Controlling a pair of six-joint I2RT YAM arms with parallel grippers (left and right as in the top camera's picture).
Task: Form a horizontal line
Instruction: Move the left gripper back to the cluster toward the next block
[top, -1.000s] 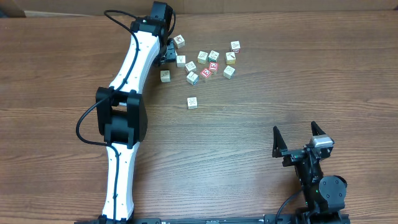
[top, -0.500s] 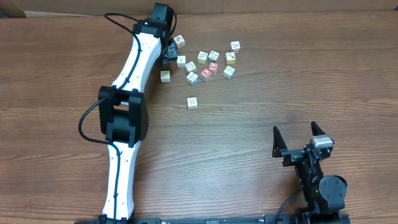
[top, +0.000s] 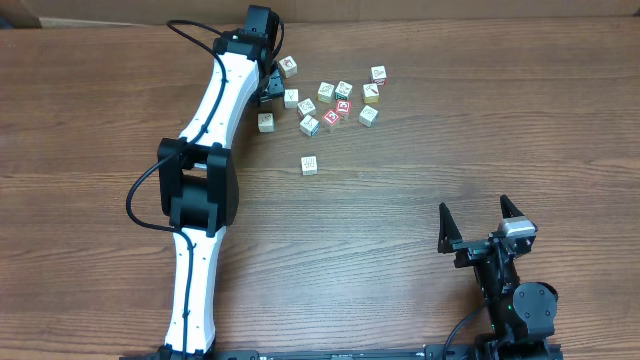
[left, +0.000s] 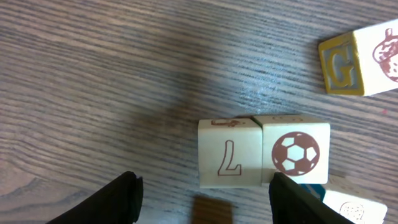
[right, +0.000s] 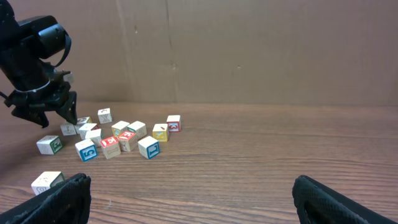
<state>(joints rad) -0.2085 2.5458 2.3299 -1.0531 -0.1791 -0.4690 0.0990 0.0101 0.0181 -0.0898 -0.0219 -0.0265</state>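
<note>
Wood-grain tabletop (top: 450, 130), left edge of cube cluster: horizontal line (left: 263, 155) just two pale cubes, touching. Left fingers (left: 124, 196) spread, grasping nothing; right fingers (right: 59, 199) spread, idle. Probably light, rigid, slick; best pinched across opposite flat faces.

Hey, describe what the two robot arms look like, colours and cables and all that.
The left arm has white links, black joints and a looping black cable. The right arm is mostly black with a silver block and black, pointed fingers.
</note>
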